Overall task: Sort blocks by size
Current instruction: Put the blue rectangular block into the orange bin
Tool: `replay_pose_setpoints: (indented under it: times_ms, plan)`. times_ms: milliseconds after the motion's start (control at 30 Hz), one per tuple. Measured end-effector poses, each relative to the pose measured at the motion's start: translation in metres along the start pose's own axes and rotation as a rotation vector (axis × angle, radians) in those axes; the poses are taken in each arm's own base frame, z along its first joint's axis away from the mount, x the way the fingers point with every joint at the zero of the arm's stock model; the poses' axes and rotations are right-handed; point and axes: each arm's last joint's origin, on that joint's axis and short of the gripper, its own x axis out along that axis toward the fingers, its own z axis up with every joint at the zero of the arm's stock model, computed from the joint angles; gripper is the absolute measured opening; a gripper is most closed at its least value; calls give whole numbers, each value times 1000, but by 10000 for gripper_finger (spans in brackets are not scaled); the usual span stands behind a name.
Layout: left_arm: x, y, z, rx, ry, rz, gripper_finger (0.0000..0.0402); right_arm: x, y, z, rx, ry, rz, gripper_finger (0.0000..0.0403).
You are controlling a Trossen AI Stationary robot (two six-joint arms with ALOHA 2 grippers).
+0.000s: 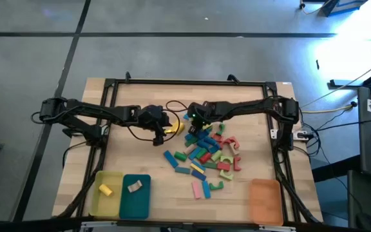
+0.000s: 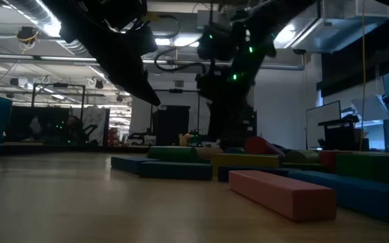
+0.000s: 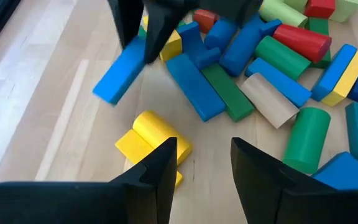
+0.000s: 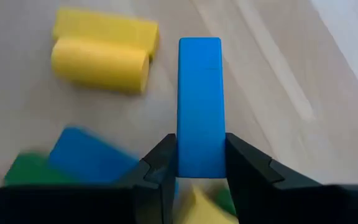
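A pile of coloured blocks (image 1: pixel 206 151) lies right of the table's middle; it also fills the left wrist view (image 3: pixel 272 68). My right gripper (image 4: pixel 199 163) hangs over the pile's far left edge, shut on a long blue bar (image 4: pixel 199 99). The left wrist view shows that bar (image 3: pixel 120 74) slanting down from the dark fingers. Two yellow blocks (image 3: pixel 149 138), a cylinder and a flat bar, lie side by side on the wood just left of the pile. My left gripper (image 3: pixel 204 171) stands open just near them, with bare table between its fingers. My right gripper pinches the blue bar between its two fingers, by the bar's two long sides at one end (image 4: pixel 199 155). The fingers come slanting from above and lie along the bar. Its free end (image 3: pixel 107 93) hangs lower and points away from the fingers, clear of the table.
A yellow tray (image 1: pixel 106 193) and a teal tray (image 1: pixel 135 195), each with one block in it, stand at the near left edge. An orange tray (image 1: pixel 265 200) stands at the near right. A pink bar (image 2: pixel 282 192) lies near the front. Bare wood lies left of the pile.
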Motion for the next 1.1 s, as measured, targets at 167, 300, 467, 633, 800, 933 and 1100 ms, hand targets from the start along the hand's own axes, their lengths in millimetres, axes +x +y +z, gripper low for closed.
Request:
replay_pose_setpoints:
  times_ms: [167, 300, 467, 633, 800, 933, 1100]
  plan:
    - [0, 0, 0, 15, 0, 0, 131, -39, 3, 20, -29, 146, 104, 113]
    - [0, 0, 0, 17, 2, 0, 131, -70, 4, 30, -13, 241, 170, 114]
    - [0, 0, -1, 15, 8, -1, 131, -101, 14, 35, 11, 299, 156, 114]
    - [0, 0, -1, 16, 9, -1, 131, -122, 33, 28, -27, 339, 116, 114]
    - [0, 0, -1, -15, 9, -1, 131, -135, 56, 4, -68, 471, 22, 115]
    - [0, 0, -1, -37, 6, 0, 131, -148, 85, -20, -82, 500, -30, 115]
    - [0, 0, 1, -71, -7, -1, 131, -175, 123, -55, -145, 490, 2, 115]
